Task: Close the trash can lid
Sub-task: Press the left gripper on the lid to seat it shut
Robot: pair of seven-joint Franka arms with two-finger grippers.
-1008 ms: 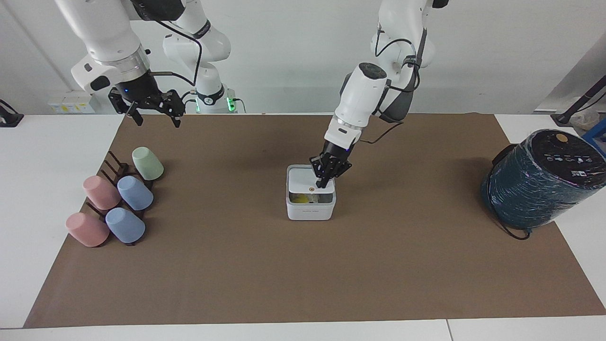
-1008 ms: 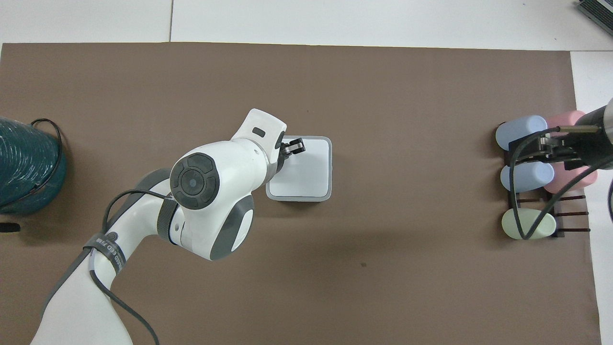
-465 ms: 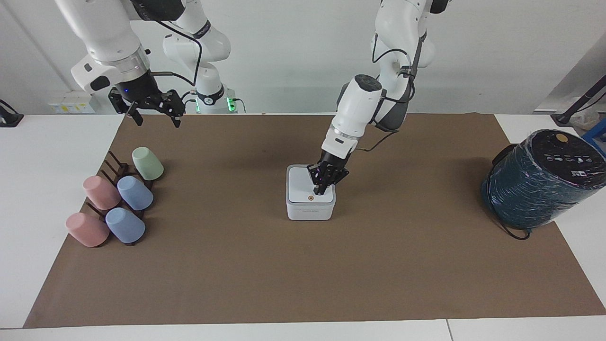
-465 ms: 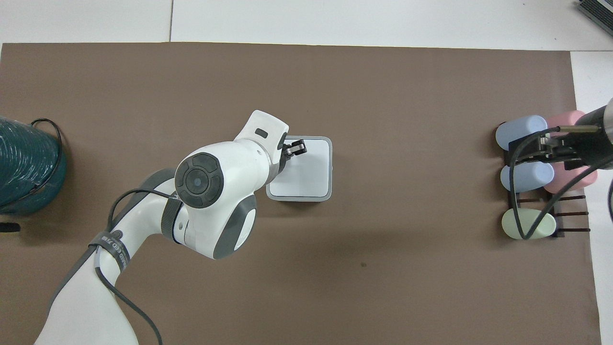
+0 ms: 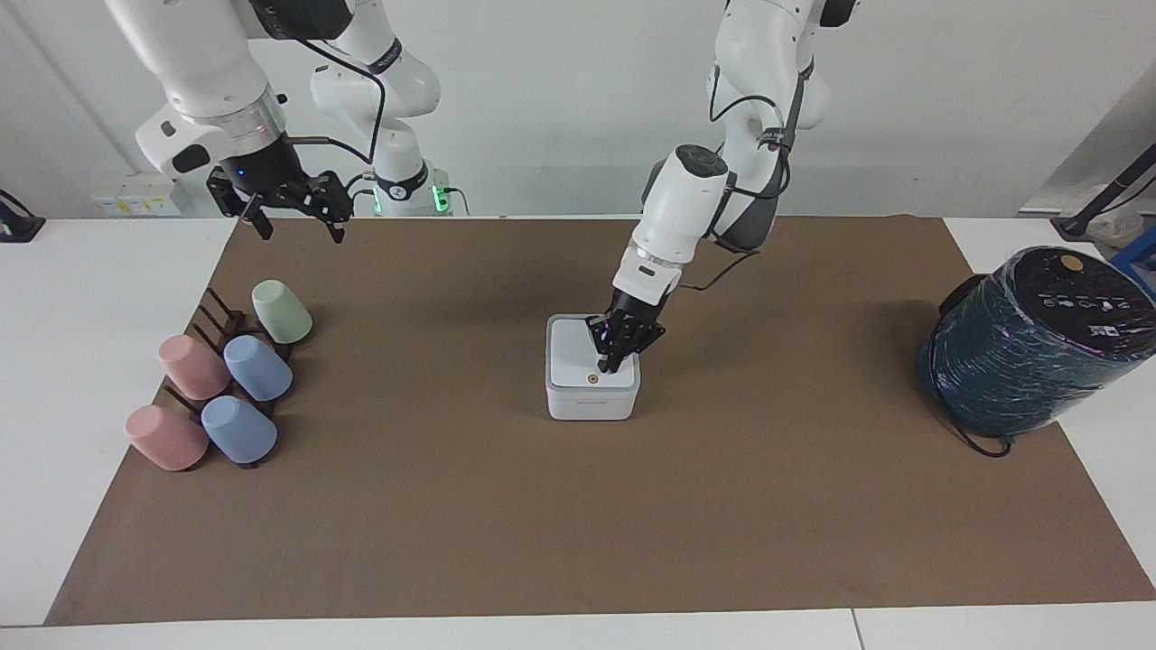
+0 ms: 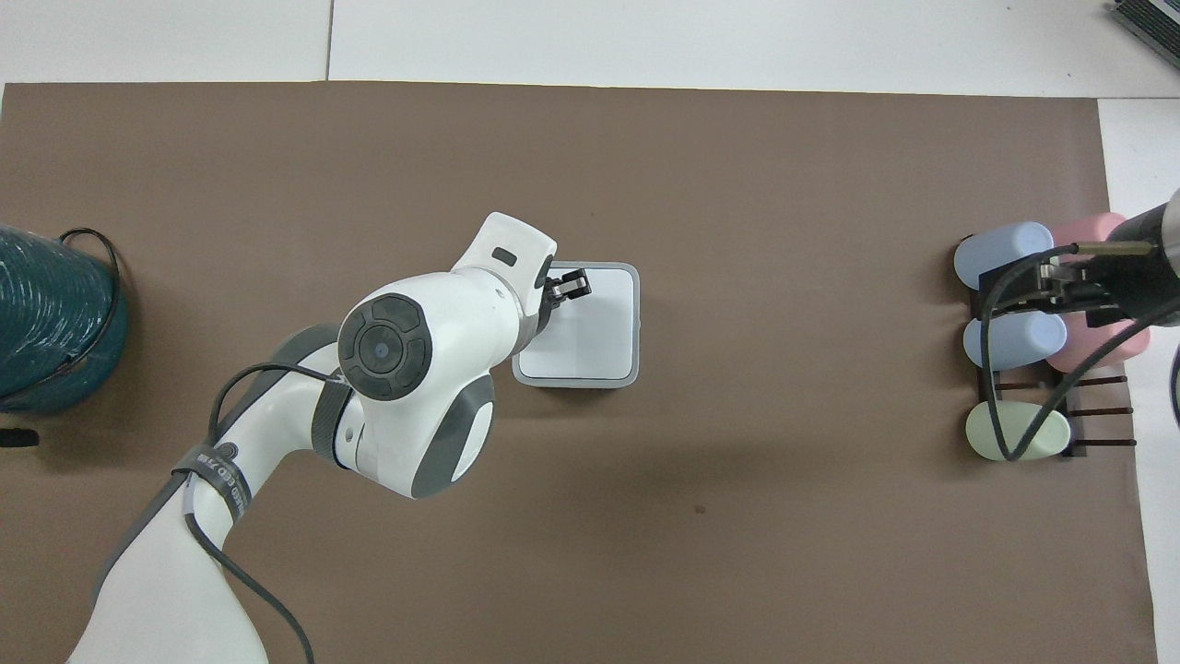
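Note:
The small white trash can stands on the brown mat near the table's middle, also seen from overhead. Its white lid lies flat on top, orange-ringed dot facing up. My left gripper is slightly open, its tips pressing on the lid at the edge toward the left arm's end. In the overhead view the left gripper shows over the lid, partly hidden by the arm. My right gripper is open and waits in the air above the cup rack.
A dark rack with several pink, blue and green cups lies at the right arm's end. A large teal wrapped cylinder with a black top stands at the left arm's end, a black cable beside it.
One second ago the lid stood ajar with yellow contents showing. My left gripper pushed it down flat. Since half a second ago almost nothing has moved. The right arm stayed still.

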